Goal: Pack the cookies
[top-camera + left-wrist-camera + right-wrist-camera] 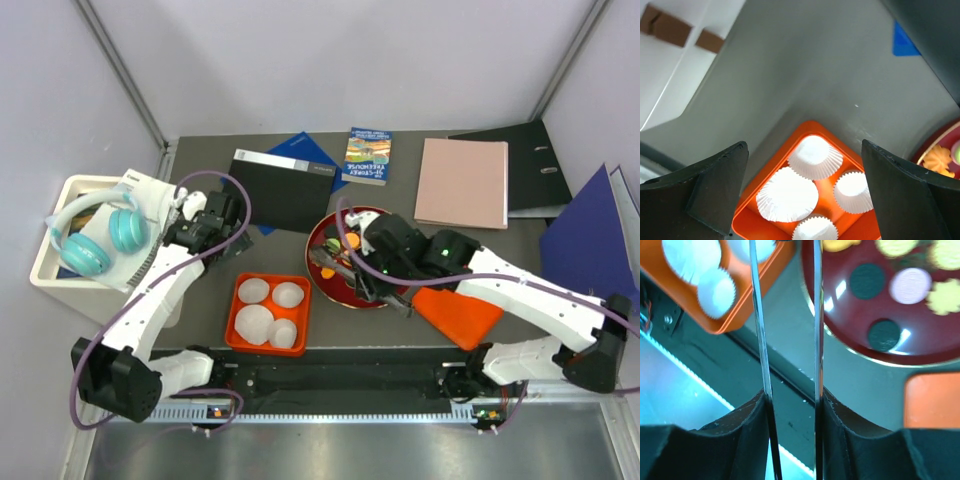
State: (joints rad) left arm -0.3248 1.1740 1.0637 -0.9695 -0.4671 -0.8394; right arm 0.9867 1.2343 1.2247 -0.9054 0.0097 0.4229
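Right gripper (352, 268) hung over red dish (325, 232) mid-desk, apparently clamping thin metal tongs (785, 340); tongs empty. Cookies (880, 282) lay in dish. Left gripper (805, 200) wide open, empty, above orange tray (236, 318) near front edge. I feared flat cookie slipping from tongs.

My overhead feed is evenly lit, bright and sharp, with soft shadows. On the right wrist feed the cookies (910, 285) at 1 o'clock are blurred, with white glare streaks on the red plate (850, 340). On the left wrist feed the paper cups (812, 187) look nearly overexposed.
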